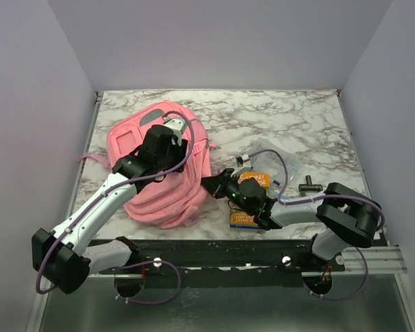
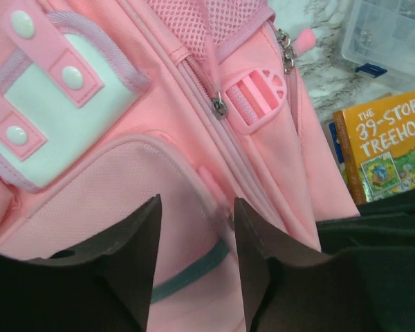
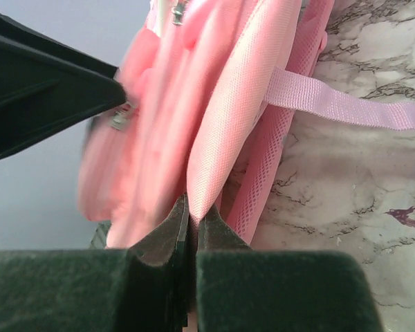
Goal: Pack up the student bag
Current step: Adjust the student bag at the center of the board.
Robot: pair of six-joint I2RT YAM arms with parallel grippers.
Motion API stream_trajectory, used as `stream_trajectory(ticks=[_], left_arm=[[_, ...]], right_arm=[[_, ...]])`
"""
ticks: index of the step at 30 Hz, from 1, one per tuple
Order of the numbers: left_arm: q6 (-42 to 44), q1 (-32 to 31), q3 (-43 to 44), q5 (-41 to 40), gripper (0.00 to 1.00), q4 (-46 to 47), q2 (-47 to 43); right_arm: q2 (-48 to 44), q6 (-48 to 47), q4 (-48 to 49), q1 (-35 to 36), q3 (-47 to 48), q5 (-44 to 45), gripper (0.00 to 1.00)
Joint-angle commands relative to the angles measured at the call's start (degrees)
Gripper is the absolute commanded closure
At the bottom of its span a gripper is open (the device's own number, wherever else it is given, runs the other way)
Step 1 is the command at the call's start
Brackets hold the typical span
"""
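One student bag [image 1: 162,197] lies left of the middle in the top view, on a marble table [image 1: 290,117]. A yellow book [image 1: 253,180] lies just right of it.

From the left wrist, the left gripper [image 2: 197,204] sits at the bottom. Its fingers stand apart and hold nothing I can see, and the bag's pink front fills the gap.

From the right wrist, the right gripper [image 3: 192,211] at the bottom middle pinches tight on a fold of the bag's pink cloth. A pink strap [image 3: 346,107] crosses the upper right.
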Motion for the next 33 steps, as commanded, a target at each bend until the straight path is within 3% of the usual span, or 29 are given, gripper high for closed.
stream_trajectory(ticks=[1,3,6,16,18,29,33], left_arm=[[-2.89,0.87,-0.61,2.68,0.41,2.67,-3.83],[-6.04,0.81,0.83,2.16,0.34,2.97,-3.25],[-7.41,0.66,3.76,2.60,0.34,2.13,-1.49],[-8.12,-1.91,16.73,-1.62,0.47,-7.48,13.79],[-8.50,-2.00,19.13,-2.78,0.58,-10.02,17.25],[-8.57,-2.27,14.54,0.26,0.57,-8.02,21.65],[-6.33,-2.27,12.03,1.36,0.60,-7.11,18.93]], right_arm=[[-2.34,-3.23,-1.57,-0.23,2.07,4.11,0.99],[-2.45,-3.55,-2.32,-0.23,2.76,4.72,0.99],[-2.87,-3.73,-2.40,-0.23,3.14,4.95,0.99],[-3.03,-3.77,-2.53,-0.23,3.68,4.60,0.99],[-3.41,-3.98,-2.96,-0.23,3.97,4.54,0.99],[-3.45,-3.58,-3.93,-0.23,4.91,4.62,0.99],[-3.29,-3.28,-4.05,-0.23,5.42,4.83,0.99]])
